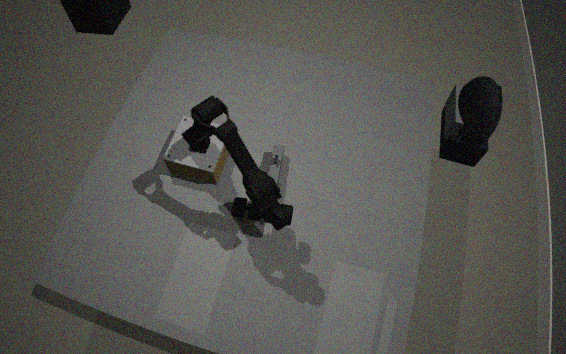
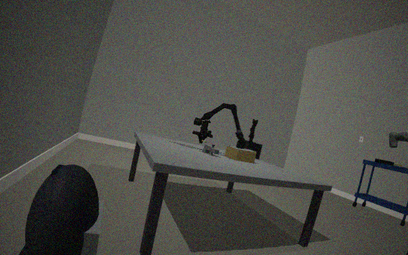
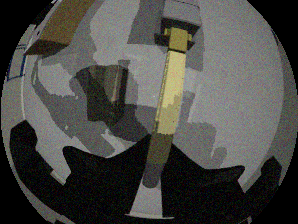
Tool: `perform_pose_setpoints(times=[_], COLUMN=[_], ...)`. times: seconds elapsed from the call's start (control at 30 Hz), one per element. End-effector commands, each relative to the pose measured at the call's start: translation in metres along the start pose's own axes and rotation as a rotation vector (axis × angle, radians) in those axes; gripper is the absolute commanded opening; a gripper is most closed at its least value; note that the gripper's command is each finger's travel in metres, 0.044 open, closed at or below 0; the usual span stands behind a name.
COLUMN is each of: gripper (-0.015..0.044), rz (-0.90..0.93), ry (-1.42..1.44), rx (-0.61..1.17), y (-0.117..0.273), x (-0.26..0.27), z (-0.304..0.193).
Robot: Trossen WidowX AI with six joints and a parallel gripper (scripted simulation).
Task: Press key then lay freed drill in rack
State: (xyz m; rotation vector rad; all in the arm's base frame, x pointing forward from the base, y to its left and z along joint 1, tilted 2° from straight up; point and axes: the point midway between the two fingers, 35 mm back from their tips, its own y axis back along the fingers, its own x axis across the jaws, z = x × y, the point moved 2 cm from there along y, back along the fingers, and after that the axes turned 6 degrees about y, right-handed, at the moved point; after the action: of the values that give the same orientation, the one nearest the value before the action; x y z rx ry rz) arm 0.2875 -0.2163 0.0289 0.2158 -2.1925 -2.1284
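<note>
My gripper [image 3: 156, 139] [image 1: 199, 140] [image 2: 202, 137] is shut on a long yellow drill [image 3: 169, 92], gripping it at its near end. The drill points away from the fingers, and its far end lies over a grey fixture [image 3: 152, 12] [image 1: 278, 162] [image 2: 210, 149] on the table. In the wrist view I cannot tell whether the drill touches the fixture. In the exterior view the gripper hangs a little above the table, just left of the fixture.
A tan box with a white top [image 1: 192, 162] [image 2: 241, 154] [image 3: 69, 12] stands on the grey table [image 2: 187, 162] beside the arm's base [image 1: 262, 202]. A dark stand [image 1: 470, 127] is off the table's right side. A blue cart [image 2: 382, 184] stands by the wall.
</note>
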Motion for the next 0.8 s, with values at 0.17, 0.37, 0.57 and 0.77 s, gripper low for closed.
perform_pose_setpoints(times=[0.17, 0.37, 0.57, 0.77], gripper=[0.0, 0.0, 0.0, 0.0], rz=[-0.005, -0.005, -0.005, -0.005], ry=[0.003, 0.003, 0.003, 0.003], rx=[0.003, 0.003, 0.003, 0.003], y=[0.0045, 0.0059, 0.0072, 0.0084], x=[-0.0007, -0.0006, -0.0004, -0.0004], z=[-0.0001, 0.0002, 0.0005, 0.0007])
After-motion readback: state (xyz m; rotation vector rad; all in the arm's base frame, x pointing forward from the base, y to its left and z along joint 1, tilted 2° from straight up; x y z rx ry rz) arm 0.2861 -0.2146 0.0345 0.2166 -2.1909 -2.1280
